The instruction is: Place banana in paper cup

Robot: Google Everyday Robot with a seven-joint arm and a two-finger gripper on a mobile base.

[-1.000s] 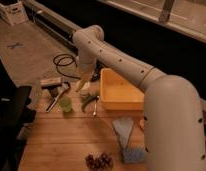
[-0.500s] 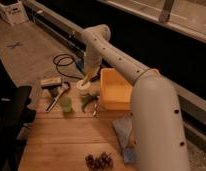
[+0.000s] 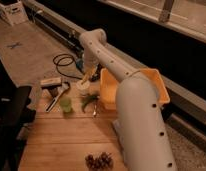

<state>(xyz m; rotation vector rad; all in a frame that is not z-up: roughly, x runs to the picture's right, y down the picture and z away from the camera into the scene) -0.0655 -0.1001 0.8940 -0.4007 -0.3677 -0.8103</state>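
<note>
Camera view shows the wooden worktop (image 3: 61, 137) with the yellow bin (image 3: 146, 82) at its far right. Beside the bin's left wall sits the paper cup (image 3: 83, 87); its contents cannot be made out. The gripper (image 3: 87, 76) hangs just above the cup, fingers closed on the banana (image 3: 85, 79), whose long axis tilts down-left toward the cup's rim. Nearer, left, stands the green cup (image 3: 66, 104), beside the curved green vegetable (image 3: 89, 101).

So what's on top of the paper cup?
The gripper hangs right above the paper cup, with the yellow banana at it. The cup's inside is hidden.
</note>
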